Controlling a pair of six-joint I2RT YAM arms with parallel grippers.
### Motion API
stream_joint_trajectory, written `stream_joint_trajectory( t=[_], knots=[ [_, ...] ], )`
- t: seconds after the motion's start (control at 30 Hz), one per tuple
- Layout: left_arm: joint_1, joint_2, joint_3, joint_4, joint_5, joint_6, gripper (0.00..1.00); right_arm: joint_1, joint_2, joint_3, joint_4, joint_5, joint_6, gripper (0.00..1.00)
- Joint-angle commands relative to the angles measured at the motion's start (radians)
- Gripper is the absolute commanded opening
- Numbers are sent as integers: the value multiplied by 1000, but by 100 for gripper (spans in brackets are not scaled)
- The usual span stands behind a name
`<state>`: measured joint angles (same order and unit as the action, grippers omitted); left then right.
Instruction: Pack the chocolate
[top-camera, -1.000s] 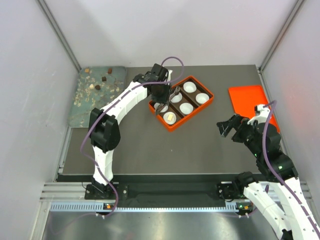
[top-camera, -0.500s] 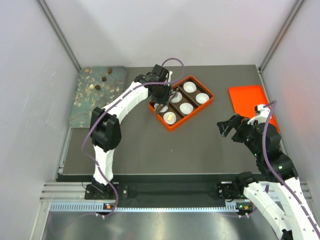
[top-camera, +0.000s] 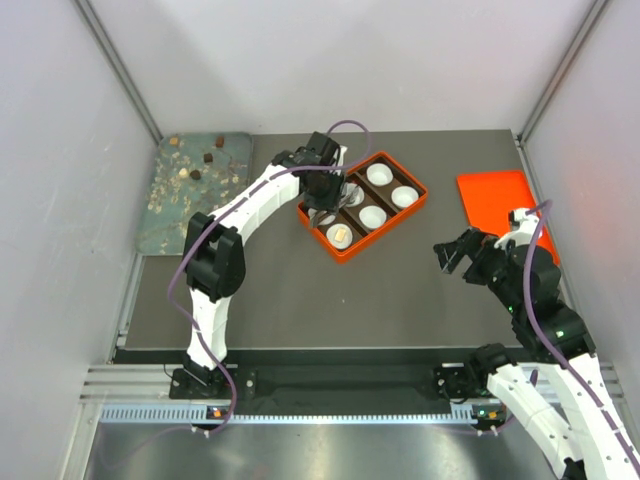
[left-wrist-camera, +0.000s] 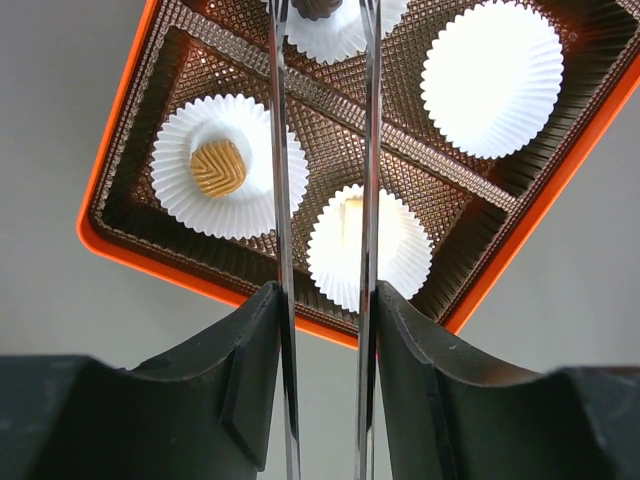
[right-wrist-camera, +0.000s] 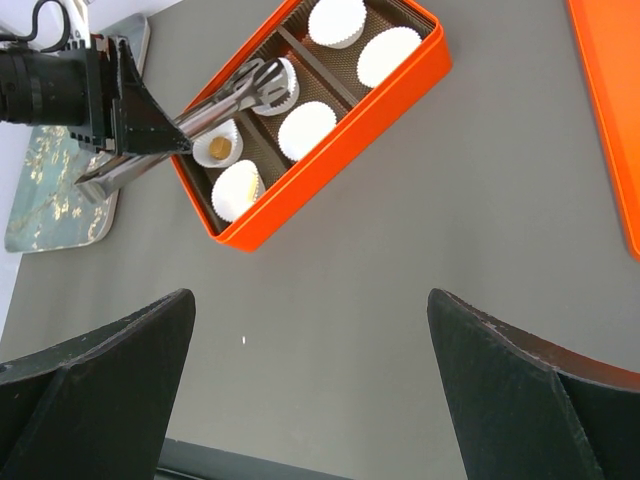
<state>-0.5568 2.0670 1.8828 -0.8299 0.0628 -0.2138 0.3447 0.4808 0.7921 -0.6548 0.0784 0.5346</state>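
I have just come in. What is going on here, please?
The left gripper holds thin metal tongs over the orange box, their tips on either side of a dark chocolate at a white paper cup. Another cup holds a tan chocolate. More chocolates lie on the patterned tray at the far left. The right gripper hangs open above the table, holding nothing.

Hovers left gripper (top-camera: 325, 198), tongs (top-camera: 340, 196) pinched in it, over orange box (top-camera: 388, 230) of white paper cups (top-camera: 373, 216). Holds right gripper (top-camera: 452, 257) spread wide, well apart, near orange lid (top-camera: 500, 195); shows small chocolates (top-camera: 208, 157) on mottled tray (top-camera: 185, 215) at far left.
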Motion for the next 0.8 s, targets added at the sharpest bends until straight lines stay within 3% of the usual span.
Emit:
stream_joint_trajectory(
  t=[0.0,0.33,0.63,0.77],
  knots=[
    [-3,-30,38,32,-18,13,46,10,4,22,23,8,-1,100],
    [-3,-62,108,-21,-54,13,47,11,-8,22,17,1,5,100],
    [11,-197,121,-35,-126,2,47,10,-15,19,21,-6,16,100],
    [52,-205,145,-90,-225,10,45,10,-16,13,21,-9,13,100]
  ],
)
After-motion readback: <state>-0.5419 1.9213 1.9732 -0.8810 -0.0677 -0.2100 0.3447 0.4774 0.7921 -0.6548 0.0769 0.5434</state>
